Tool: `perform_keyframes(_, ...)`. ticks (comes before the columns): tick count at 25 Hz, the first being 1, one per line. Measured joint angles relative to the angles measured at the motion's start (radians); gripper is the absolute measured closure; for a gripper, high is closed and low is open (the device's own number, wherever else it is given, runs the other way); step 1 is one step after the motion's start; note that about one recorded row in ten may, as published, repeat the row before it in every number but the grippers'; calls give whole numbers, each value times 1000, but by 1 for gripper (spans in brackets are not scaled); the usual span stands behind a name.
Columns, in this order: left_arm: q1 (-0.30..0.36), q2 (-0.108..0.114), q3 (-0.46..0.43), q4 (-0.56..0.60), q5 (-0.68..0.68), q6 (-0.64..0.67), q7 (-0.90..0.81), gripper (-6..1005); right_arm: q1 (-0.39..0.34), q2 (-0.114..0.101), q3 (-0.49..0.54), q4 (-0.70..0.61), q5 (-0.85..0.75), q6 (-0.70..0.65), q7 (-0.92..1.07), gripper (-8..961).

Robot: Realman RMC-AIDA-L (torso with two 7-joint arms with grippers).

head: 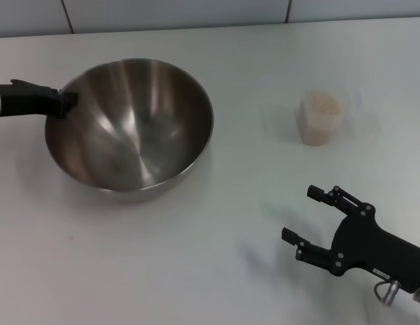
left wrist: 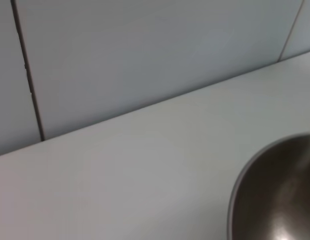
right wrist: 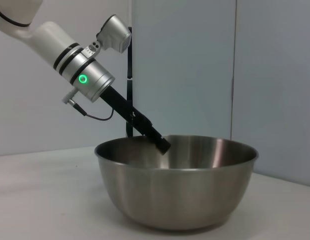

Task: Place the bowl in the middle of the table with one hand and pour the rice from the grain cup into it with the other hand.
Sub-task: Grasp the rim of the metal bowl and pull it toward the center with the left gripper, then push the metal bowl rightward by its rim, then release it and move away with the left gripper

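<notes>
The large steel bowl (head: 138,128) sits on the white table (head: 196,271) left of centre and holds nothing. My left gripper (head: 64,101) is shut on the bowl's left rim; the right wrist view shows it (right wrist: 162,146) reaching down over the rim of the bowl (right wrist: 179,195). Part of the bowl (left wrist: 274,200) shows in the left wrist view. The clear grain cup (head: 320,125) stands upright at the right, full of beige rice (head: 322,103). My right gripper (head: 298,212) is open and empty, near the front right of the table, well in front of the cup.
A tiled wall (head: 196,10) runs along the table's back edge. Bare tabletop lies between the bowl and the cup and along the front.
</notes>
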State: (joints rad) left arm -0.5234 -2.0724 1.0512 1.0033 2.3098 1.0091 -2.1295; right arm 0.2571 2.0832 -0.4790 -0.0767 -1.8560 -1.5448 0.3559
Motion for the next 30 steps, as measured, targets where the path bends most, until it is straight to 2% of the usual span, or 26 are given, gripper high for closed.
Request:
perform_keyframes(4,-8,7,-11,10,-49,42,-1,935,2,0,-2,0,1,0,0,120)
perform_keyframes(11,-58,5,-74,1,-81,156,15,952,4,0,-3,0,1,0,0,118)
perform_keyframes(15,-70,2,-55,-19,-114,151,20,957,7,0,-4,0,2,1,0,118)
perform_keyframes(24,-151,-1,-14,-219,-196,56,100,958,7,0,-4,2,2,2,0,119)
perform_keyframes(30,-158,-3,14,-245,-212,3,102,958,8,0,-4,2,1,1,0,120)
